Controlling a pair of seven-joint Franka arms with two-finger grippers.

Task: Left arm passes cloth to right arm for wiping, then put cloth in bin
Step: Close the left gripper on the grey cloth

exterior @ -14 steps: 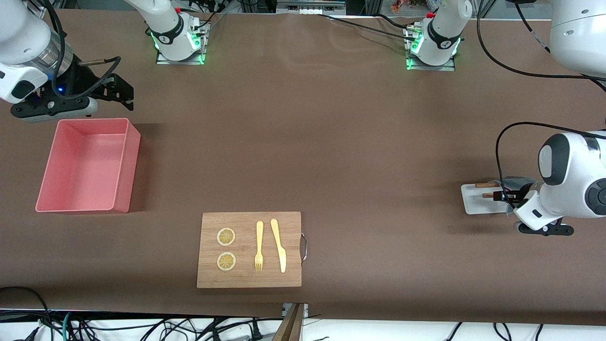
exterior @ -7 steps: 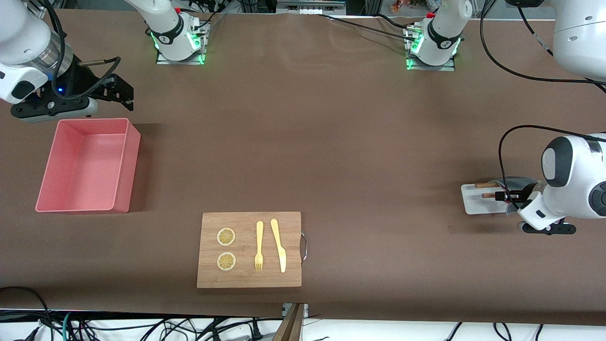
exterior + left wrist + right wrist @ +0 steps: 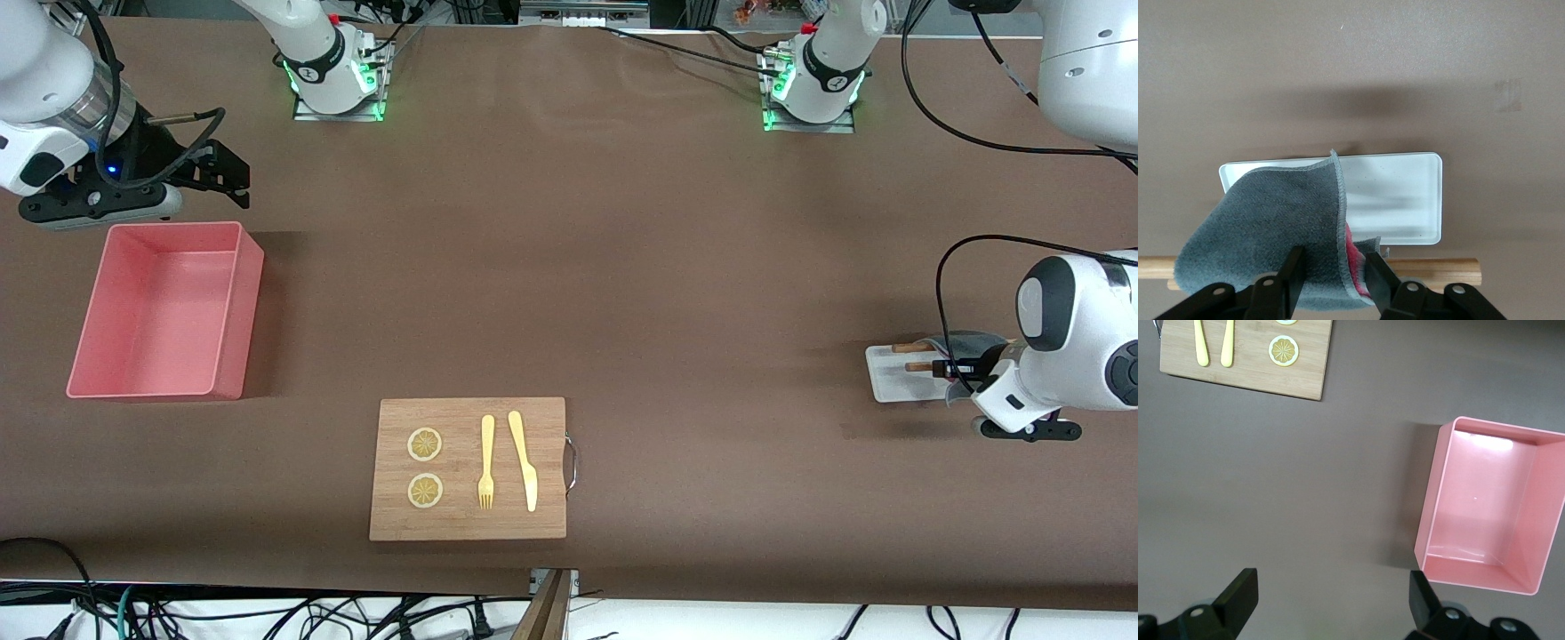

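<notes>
Where the left arm reaches down at its own end of the surface [image 3: 622,267], we see the left pincer [image 3: 1331,283] still closing on the cloth [image 3: 1271,227], one finger [image 3: 1290,277] on the grey face and the other against the folded edge where the pink-red face shows. The cloth drapes over one end of a white tray [image 3: 1405,200] and over a wooden rod [image 3: 1431,270] lying along the tray's edge; we cannot tell whether the cloth is lifted clear of the tray. From the front, the left pincer [image 3: 965,369] sits over the tray [image 3: 889,378], with the cloth [image 3: 973,340] showing as a grey patch beside the wrist and two rod ends [image 3: 909,348] just above the tray. At the right arm's end, the right pincer [image 3: 1331,600] hangs wide open and empty, waiting above bare surface just beside the bin [image 3: 1438,493]. In the front view the right pincer [image 3: 218,173] is above the surface just past the bin's [image 3: 240,302] farther wall, and nothing lies in the bin. Nearer the front camera, between the two ends, a board [image 3: 391,524] carries two lemon slices [image 3: 424,444], a fork [image 3: 486,462] and a knife [image 3: 523,458], well apart from both the cloth and the bin.
</notes>
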